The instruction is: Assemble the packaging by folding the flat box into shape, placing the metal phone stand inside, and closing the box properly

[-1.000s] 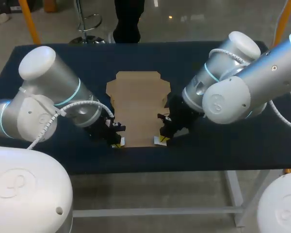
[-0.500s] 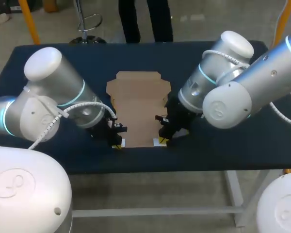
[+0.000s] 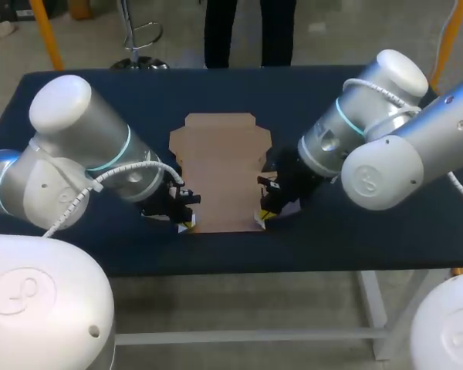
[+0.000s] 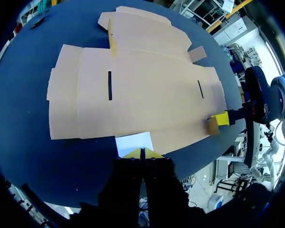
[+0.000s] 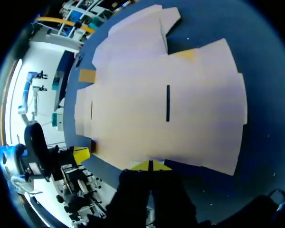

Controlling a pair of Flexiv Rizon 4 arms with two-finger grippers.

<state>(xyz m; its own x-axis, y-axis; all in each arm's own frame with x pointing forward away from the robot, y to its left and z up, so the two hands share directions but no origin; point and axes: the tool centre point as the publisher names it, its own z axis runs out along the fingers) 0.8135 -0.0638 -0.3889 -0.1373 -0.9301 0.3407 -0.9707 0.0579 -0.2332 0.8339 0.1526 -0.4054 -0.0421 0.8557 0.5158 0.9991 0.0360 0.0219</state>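
Flat box (image 3: 222, 173) unfolded at table (image 3: 139, 92) centre, long axis running near edge to far edge. Left gripper (image 3: 185, 224) at its near-left corner, right gripper (image 3: 262, 218) at its near-right corner, equally close. Both clenched on the cardboard's edge.

A dark blue table (image 3: 154, 100) fills the scene.
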